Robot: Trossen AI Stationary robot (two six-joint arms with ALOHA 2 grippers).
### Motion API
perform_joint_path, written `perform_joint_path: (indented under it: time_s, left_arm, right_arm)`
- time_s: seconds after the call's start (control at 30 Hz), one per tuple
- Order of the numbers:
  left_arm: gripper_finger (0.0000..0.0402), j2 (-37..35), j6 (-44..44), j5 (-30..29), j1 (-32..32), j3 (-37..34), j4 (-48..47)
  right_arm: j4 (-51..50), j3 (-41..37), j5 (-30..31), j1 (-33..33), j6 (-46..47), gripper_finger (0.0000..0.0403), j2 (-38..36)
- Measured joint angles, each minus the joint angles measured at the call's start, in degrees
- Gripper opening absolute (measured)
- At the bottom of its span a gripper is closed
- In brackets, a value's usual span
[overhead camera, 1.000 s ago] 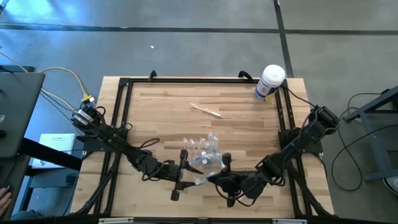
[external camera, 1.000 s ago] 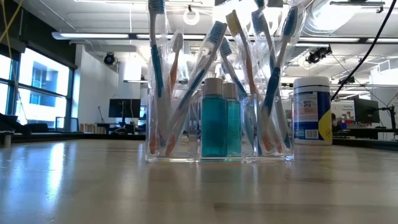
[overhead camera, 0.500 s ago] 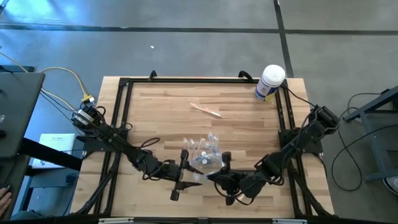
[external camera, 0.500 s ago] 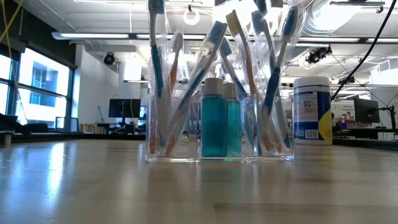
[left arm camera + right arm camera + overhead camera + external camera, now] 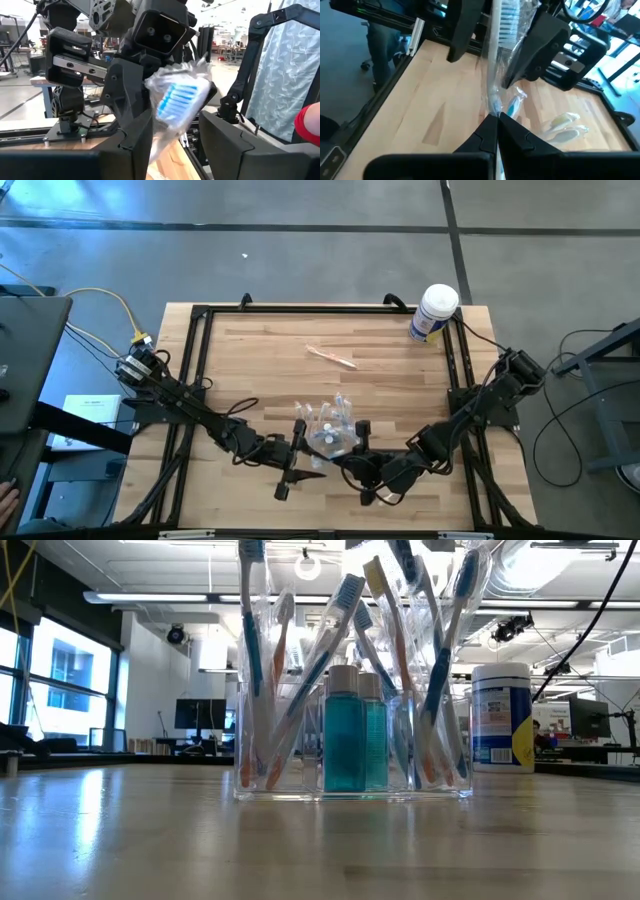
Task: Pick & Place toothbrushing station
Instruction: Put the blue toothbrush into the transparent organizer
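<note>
The toothbrushing station (image 5: 328,423), a see-through holder with several toothbrushes and two blue-green bottles (image 5: 352,735), stands on its base near the table's front middle. My right gripper (image 5: 352,457) (image 5: 495,120) is just in front of it, shut on a toothbrush in a clear wrapper (image 5: 497,60). My left gripper (image 5: 300,452) (image 5: 172,120) is open. Its fingers stand on either side of the wrapped toothbrush's blue-bristled head (image 5: 177,102). I cannot tell whether they touch the wrapper. My right gripper pinches the wrapped toothbrush between its two fingers at the handle end (image 5: 493,107). The brush reaches out ahead of the fingers, roughly along them, clear of the table. Its bristled head (image 5: 509,20) lies between the other gripper's open fingers.
A white tub with a blue label (image 5: 433,313) (image 5: 502,717) stands at the table's far right corner. A loose toothbrush (image 5: 332,357) lies on the far middle of the table. More wrapped toothbrushes stand in the station. A black frame (image 5: 200,320) rims the table.
My right gripper has moved slightly toward the table's far edge, closer to the station, carrying the wrapped toothbrush with it. My left gripper has barely moved. The station has stayed where it was.
</note>
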Motion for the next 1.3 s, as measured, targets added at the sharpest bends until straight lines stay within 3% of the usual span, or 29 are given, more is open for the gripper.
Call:
perform_joint_path:
  time_s: [0.43, 0.7, 1.0, 1.17, 1.3]
  left_arm:
    - [0.0013, 0.0, -0.2, 0.0, -0.2, 0.0, -0.3]
    - [0.0011, 0.0, -1.4, 0.1, -0.2, 0.0, -1.8]
    - [0.001, 0.0, -2.5, -0.3, -1.3, 0.0, -3.0]
    - [0.0009, 0.0, -3.3, -6.8, -3.8, 0.0, -5.6]
    - [0.0008, 0.0, -4.6, -16.5, -6.7, 0.0, -6.4]
  right_arm:
    - [-0.8, 0.1, -5.8, 0.0, 0.9, 0.0002, 0.0]
    - [-4.0, 0.1, -6.9, 0.0, 0.5, 0.0021, 0.0]
    - [-4.9, 0.1, -6.6, 0.1, -0.1, 0.0136, 0.0]
    - [-4.4, 0.1, -1.2, 2.4, -1.1, 0.0186, 0.0]
    - [-4.9, 0.0, 6.4, 5.7, -2.6, 0.0201, 0.0]
